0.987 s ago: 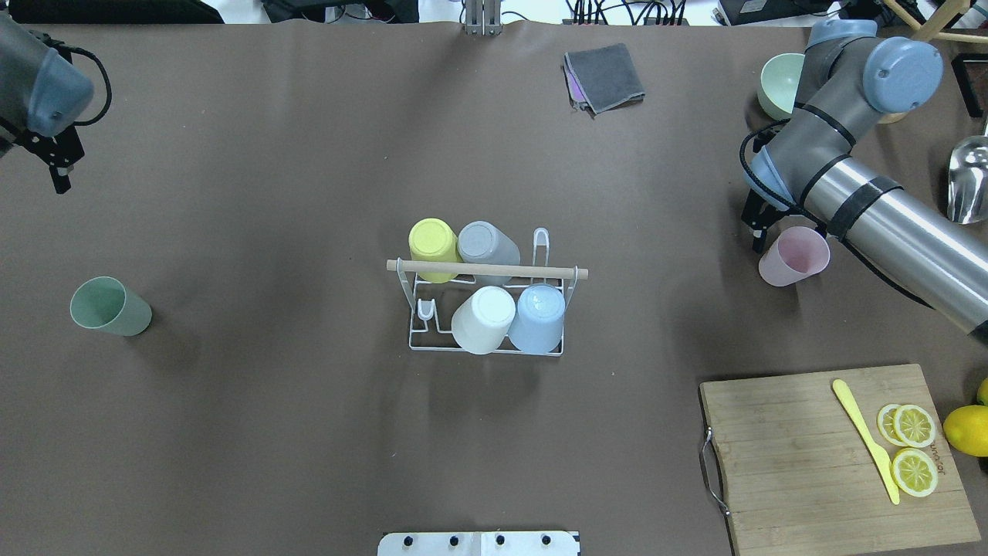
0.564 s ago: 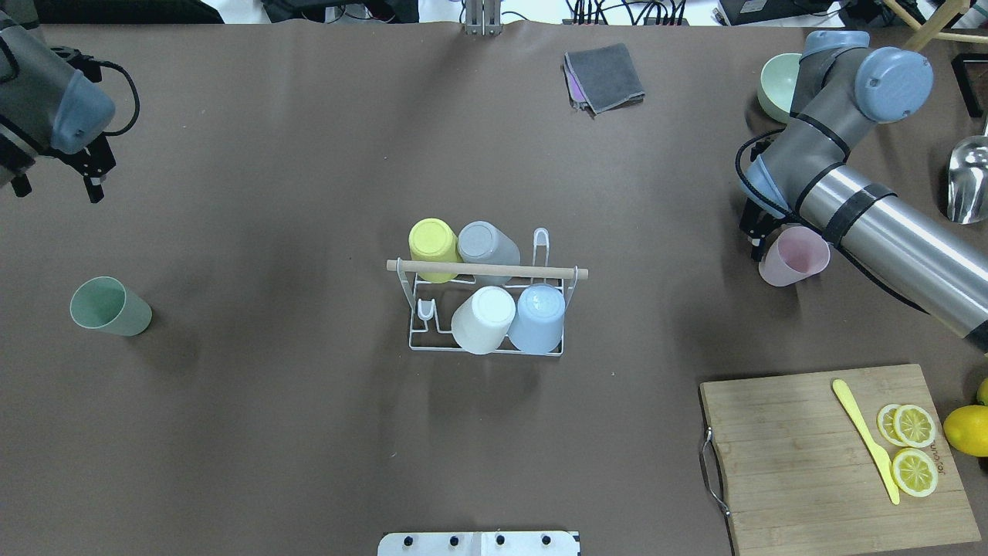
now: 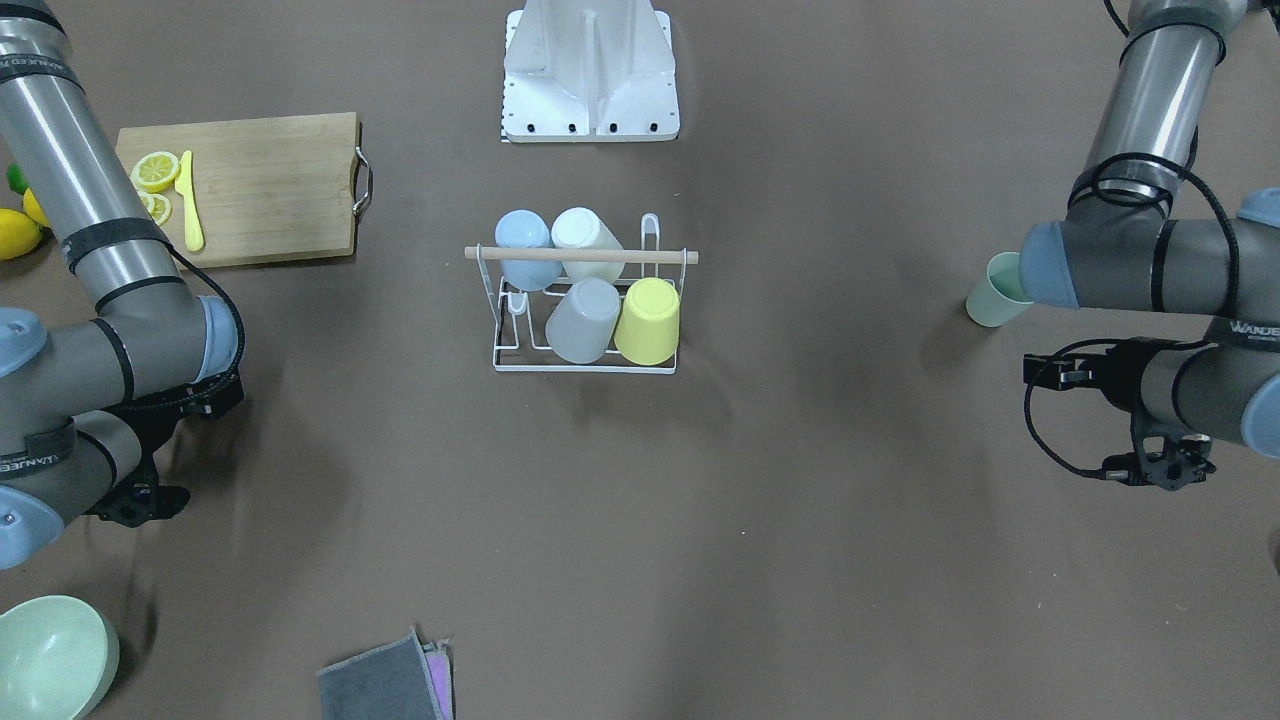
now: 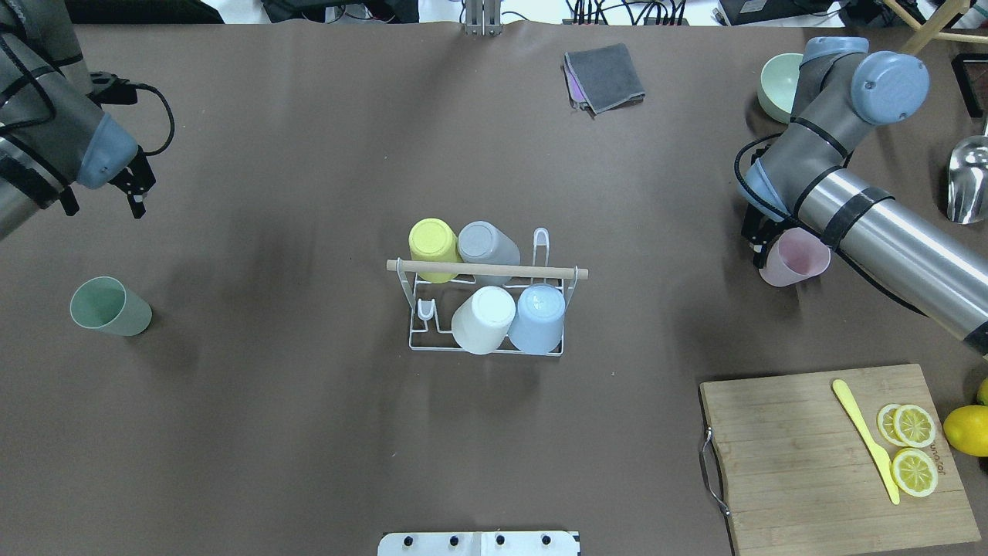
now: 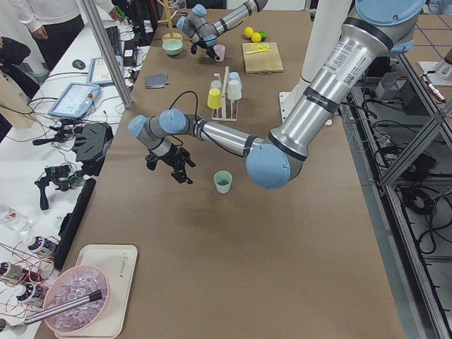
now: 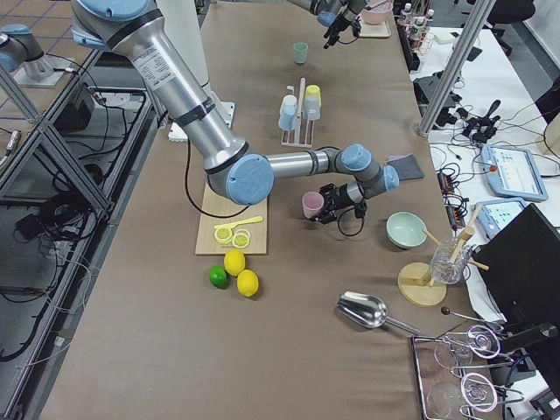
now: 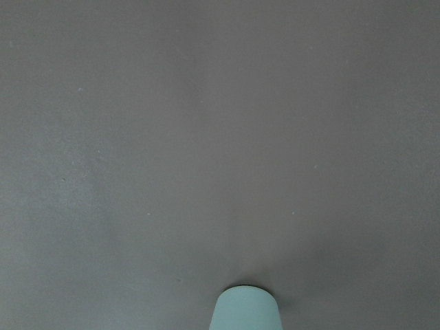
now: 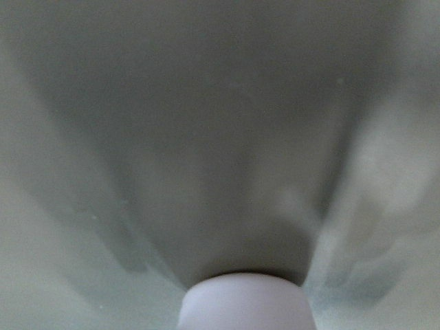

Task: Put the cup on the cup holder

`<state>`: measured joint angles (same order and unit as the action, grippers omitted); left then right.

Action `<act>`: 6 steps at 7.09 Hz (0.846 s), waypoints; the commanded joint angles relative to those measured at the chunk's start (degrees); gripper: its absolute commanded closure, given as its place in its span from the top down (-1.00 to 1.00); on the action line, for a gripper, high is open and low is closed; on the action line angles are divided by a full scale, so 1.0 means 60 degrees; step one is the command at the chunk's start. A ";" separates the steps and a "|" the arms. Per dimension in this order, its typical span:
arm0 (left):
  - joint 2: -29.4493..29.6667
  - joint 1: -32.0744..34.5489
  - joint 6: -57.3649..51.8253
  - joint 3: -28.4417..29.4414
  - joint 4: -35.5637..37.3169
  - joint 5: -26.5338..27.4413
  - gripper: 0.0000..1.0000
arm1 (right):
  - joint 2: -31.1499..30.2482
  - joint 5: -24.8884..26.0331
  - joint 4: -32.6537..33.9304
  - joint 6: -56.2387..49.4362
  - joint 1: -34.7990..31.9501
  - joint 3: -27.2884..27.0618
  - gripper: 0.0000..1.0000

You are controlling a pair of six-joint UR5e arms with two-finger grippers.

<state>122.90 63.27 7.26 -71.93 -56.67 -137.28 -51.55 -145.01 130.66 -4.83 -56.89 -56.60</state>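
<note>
Pink cup point(image 4: 795, 259): upright on surface point(image 4: 309, 425), right of frame; right gripper point(image 4: 760, 243) at its upper-left side, closure cannot be told; cup holder point(image 4: 486, 269) leftward.

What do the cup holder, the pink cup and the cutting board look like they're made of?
Cup holder: thin white-coated metal wire, judging by its slim bent rods; across its top runs a pale, bare wooden dowel. Pink cup: probably plastic, with a matte pastel surface and no glare. Cutting board: wood or bamboo, showing parallel strips of grain, with a shiny metal loop at one end.
</note>
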 commanded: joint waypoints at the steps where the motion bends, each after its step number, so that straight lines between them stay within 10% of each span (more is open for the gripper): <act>1: -0.0122 -0.0071 -0.0008 0.0079 0.0302 -0.0235 0.95 | -0.0008 -0.0075 0.0021 -0.0015 0.0033 0.0000 -0.17; 2: -0.0122 -0.0318 -0.0008 0.0080 0.0710 -0.0279 0.95 | 0.0007 -0.0075 0.0021 -0.0015 0.0033 0.0000 -0.50; 6: -0.0502 -0.0862 -0.0008 0.0080 0.0788 -0.0528 0.95 | 0.0037 -0.0496 -0.0126 -0.1092 -0.0827 -0.1050 -0.51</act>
<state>120.76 58.81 7.21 -71.42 -52.01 -140.22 -51.06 -146.25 130.07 -7.76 -59.45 -59.90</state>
